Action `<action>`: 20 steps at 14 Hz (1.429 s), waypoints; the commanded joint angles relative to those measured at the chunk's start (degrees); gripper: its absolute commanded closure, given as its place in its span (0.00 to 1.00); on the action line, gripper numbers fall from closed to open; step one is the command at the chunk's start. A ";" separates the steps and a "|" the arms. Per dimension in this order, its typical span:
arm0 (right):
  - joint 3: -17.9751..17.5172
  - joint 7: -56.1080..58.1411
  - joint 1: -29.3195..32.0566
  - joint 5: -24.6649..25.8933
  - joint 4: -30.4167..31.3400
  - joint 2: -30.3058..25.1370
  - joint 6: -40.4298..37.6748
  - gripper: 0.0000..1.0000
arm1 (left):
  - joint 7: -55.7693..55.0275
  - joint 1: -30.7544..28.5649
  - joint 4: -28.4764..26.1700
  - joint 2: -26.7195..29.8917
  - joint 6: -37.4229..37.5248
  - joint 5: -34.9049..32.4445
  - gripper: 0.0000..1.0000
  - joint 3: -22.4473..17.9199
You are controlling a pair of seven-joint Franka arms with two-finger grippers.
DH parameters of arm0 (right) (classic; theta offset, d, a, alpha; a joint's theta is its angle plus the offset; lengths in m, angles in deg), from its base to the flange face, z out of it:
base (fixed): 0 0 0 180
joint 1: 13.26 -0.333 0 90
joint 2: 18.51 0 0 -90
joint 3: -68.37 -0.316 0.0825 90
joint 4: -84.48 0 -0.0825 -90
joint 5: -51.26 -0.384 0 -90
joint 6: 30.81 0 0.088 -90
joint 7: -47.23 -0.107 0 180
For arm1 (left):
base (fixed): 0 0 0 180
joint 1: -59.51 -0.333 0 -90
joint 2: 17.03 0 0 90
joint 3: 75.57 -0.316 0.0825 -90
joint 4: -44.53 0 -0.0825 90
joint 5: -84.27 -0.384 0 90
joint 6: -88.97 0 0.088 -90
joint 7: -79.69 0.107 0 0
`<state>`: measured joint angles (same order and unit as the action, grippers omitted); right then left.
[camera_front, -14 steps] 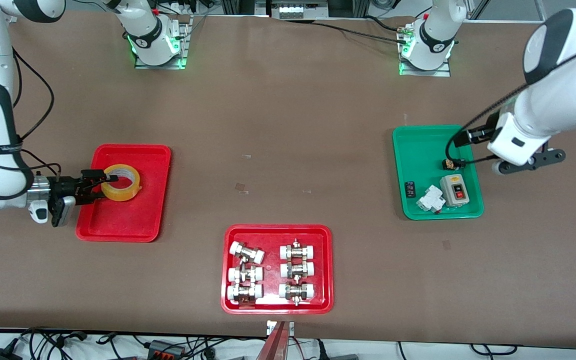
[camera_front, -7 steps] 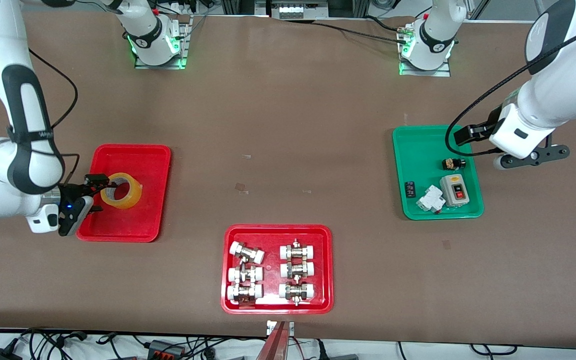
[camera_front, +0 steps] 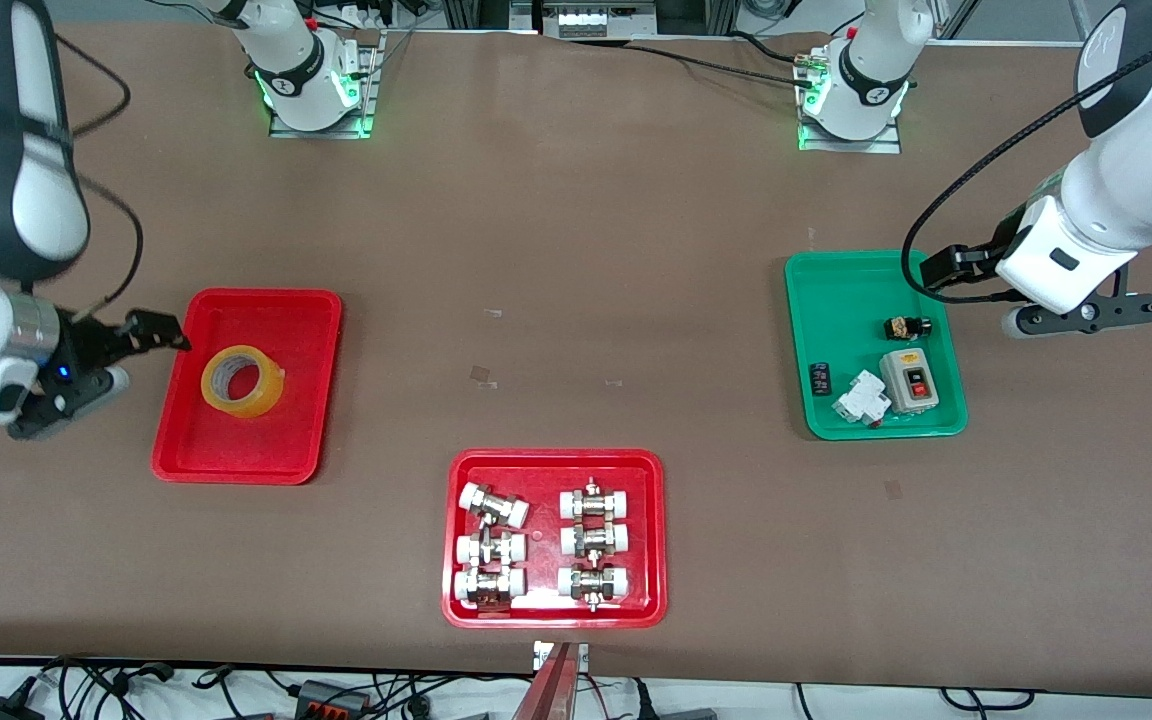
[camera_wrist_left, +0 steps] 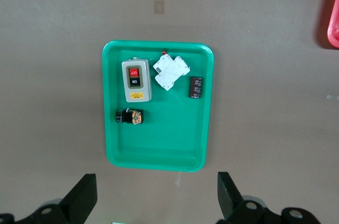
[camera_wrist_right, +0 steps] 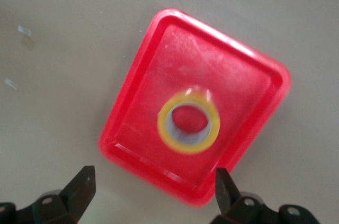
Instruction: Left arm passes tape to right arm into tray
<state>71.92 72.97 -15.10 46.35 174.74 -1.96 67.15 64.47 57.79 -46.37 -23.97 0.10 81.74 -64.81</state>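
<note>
The yellow tape roll lies flat in the plain red tray at the right arm's end of the table. It also shows in the right wrist view, inside the tray's rim. My right gripper is open and empty, raised well above the tray's edge on the side toward the right arm's end; its own view shows its jaws wide apart. My left gripper is open and empty, up over the edge of the green tray; its jaws stand wide apart.
A red tray with several white-capped metal fittings sits nearest the front camera at mid-table. A green tray at the left arm's end holds a grey switch box, a white breaker and small dark parts.
My right gripper has let go of the tape, opened and drawn back and up off the tray. The tape has settled flat in the tray. My left arm has drifted toward its own end.
</note>
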 commanded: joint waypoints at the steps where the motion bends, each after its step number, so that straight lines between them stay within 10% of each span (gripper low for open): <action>1: 0.14 -11.90 -2.82 3.06 3.25 -8.00 -4.68 0.00 | 1.69 -0.30 -2.86 2.63 0.54 -0.89 0.00 0.40; 6: -1.01 -23.79 -4.75 3.16 5.19 -17.77 -8.30 0.00 | 1.60 -0.21 -2.44 2.46 0.10 -0.72 0.00 0.49; 13: -1.27 -35.93 -5.11 6.58 -2.45 -17.08 -11.90 0.00 | 1.07 -0.30 -2.26 2.46 0.01 -0.63 0.00 0.40; 20: -1.27 -31.82 -5.11 6.32 6.77 -23.05 -4.53 0.00 | 0.90 -0.30 -2.26 2.46 -0.78 -0.72 0.00 0.40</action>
<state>70.73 39.46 -19.70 51.67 179.28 -22.79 61.31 64.75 57.89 -47.46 -22.85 -0.01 81.74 -64.64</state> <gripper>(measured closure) 0.000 0.000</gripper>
